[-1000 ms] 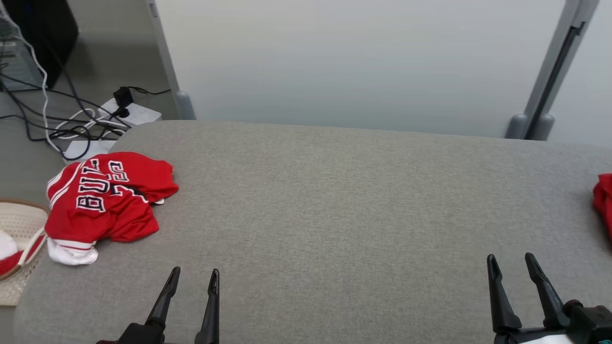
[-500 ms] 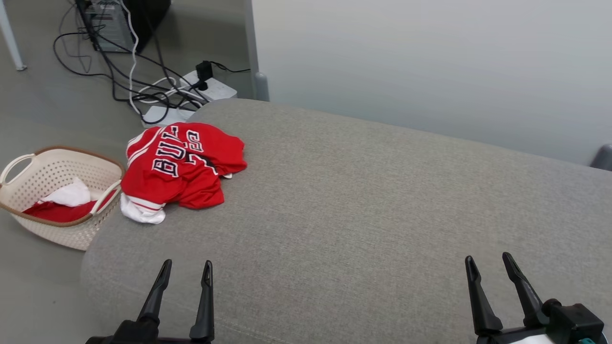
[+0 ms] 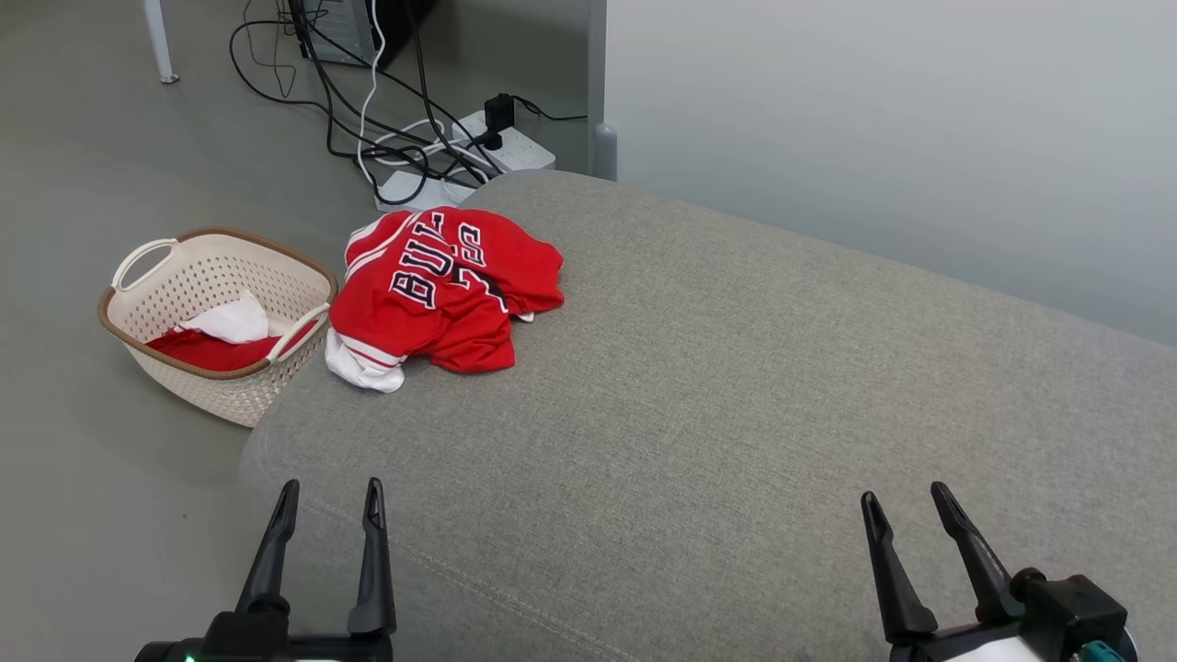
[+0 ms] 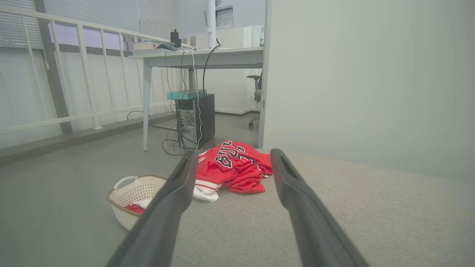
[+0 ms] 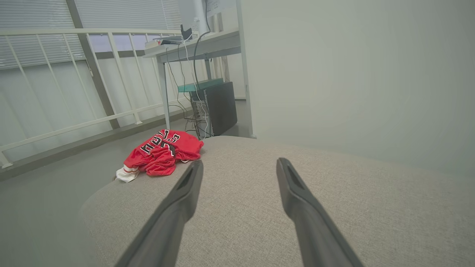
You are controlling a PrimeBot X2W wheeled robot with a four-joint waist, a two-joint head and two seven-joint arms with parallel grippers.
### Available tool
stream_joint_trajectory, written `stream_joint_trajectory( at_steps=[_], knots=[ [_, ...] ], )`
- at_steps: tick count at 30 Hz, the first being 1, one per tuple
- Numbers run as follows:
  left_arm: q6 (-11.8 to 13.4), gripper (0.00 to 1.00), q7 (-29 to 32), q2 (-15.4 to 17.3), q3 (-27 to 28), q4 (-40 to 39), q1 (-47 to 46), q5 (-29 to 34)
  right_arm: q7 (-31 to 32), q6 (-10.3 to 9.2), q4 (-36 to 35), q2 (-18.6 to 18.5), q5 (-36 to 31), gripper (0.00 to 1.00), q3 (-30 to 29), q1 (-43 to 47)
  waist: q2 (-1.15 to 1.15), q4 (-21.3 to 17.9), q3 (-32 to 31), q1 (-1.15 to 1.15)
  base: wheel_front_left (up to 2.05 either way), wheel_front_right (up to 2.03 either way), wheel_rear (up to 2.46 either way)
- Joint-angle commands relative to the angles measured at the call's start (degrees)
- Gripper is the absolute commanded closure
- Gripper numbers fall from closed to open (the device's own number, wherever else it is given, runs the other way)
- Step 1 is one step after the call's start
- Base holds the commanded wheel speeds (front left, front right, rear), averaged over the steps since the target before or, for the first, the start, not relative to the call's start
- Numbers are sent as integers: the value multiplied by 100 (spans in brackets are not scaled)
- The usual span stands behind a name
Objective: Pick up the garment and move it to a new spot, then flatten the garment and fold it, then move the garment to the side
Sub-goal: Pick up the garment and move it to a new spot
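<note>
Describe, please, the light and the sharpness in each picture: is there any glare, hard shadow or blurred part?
Head view: soft, even light, no glare; the jersey is sharp, with a faint shadow on the cushion. Left wrist view: the left claw is blurred near the lens. Right wrist view: the right claw is blurred too; the area behind the railing looks washed out.

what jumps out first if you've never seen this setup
The crumpled red jersey at the far left corner of the grey cushion. Beside it on the floor, a cream basket holding red and white cloth. The left hand and right hand hover open in the foreground.
</note>
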Motion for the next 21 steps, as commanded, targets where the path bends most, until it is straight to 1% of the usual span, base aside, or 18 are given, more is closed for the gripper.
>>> stream_joint_trajectory(
  at_steps=[1, 6, 12, 17, 20, 21],
  knots=[
    [105, 0, -59, -5, 170, -217, -347, -31, -59, 23, -91, -128, 54, 0, 129, -302, 0, 21, 23, 0, 0, 0, 0],
    [184, 0, -59, -5, 170, -248, -317, -65, -59, 23, -50, -155, 92, 0, 180, -358, 0, 20, 24, 0, 0, 0, 0],
    [196, 0, -59, -5, 210, -213, -323, -102, -59, 23, -16, -159, 113, 0, 205, -318, 0, -23, -22, 0, 0, 0, 0],
    [208, 0, -59, -5, 236, -1, -485, -156, -59, 23, -21, -165, 120, 0, 189, -278, 0, -56, -43, 0, 0, 0, 0],
    [189, 0, -59, -5, 185, 192, -785, -332, -59, 23, -21, -183, 114, 0, 174, -255, 0, -77, -50, 0, 0, 0, 0],
    [183, 0, -59, -5, 168, 263, -907, -556, -59, 23, -23, -184, 109, 0, 164, -243, 0, -88, -55, 0, 0, 0, 0]
  ],
)
